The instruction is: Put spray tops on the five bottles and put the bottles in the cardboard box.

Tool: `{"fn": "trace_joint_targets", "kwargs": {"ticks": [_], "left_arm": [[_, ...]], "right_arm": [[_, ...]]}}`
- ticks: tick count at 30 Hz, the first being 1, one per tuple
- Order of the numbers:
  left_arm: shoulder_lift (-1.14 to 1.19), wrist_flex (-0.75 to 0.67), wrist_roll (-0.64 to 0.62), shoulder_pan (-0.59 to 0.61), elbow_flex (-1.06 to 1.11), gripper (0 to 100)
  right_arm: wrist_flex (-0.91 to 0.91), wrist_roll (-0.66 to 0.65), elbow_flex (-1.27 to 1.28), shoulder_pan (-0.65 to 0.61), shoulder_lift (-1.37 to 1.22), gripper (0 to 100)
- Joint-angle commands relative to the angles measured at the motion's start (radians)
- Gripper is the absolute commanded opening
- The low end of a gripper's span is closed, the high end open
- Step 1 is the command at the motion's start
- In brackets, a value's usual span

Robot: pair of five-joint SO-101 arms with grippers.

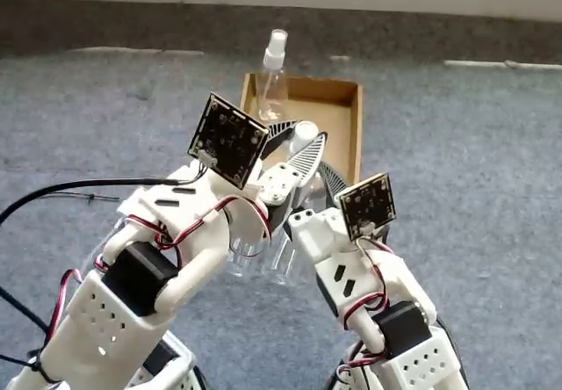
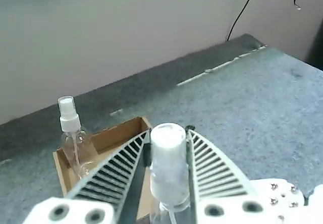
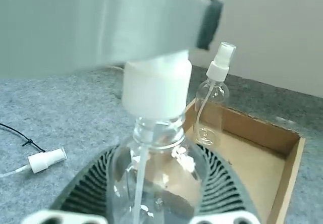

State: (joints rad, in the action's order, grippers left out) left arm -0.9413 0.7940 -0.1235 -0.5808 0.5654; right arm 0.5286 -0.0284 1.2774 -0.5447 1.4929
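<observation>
**Left gripper**: we find its two ribbed fingers clenched on the white spray top, one finger on each side of it. In the high view the left gripper sits just above centre frame.

**Right gripper**: its ribbed fingers grasp the clear bottle by the body and hold it upright. The spray top sits on this bottle's neck, and we can follow its thin tube down inside the body. We cannot tell whether it is screwed home.

**Arms:** in the high view the left arm enters from the lower left and the right arm from the lower right. They meet at centre frame, with the spray top at their junction.

**Surroundings:** the box lies open at upper centre of the high view, on the grey carpet. A second bottle, already capped, stands upright in the box's upper-left corner. We see this second bottle inside the box from the left wrist, and the second bottle and box from the right wrist. A loose top lies on its side on the carpet, apart from the box and near a thin black cable.
</observation>
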Motion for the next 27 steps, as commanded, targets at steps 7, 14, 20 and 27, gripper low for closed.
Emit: {"fn": "trace_joint_targets", "kwargs": {"ticks": [7, 14, 20, 27], "left_arm": [[-0.019, 0.018, 0.008, 0.051, -0.067, 15], [-0.010, 0.035, 0.008, 0.125, -0.177, 15], [-0.010, 0.043, 0.011, 0.124, -0.105, 15], [-0.022, 0.051, 0.071, 0.125, -0.004, 15]], "right_arm": [[-0.018, 0.003, -0.015, 0.016, 0.008, 1.9], [-0.018, 0.002, -0.013, 0.016, 0.008, 1.9], [-0.018, 0.002, -0.013, 0.016, 0.008, 1.9], [-0.018, 0.002, -0.015, 0.018, 0.008, 1.9]]}}
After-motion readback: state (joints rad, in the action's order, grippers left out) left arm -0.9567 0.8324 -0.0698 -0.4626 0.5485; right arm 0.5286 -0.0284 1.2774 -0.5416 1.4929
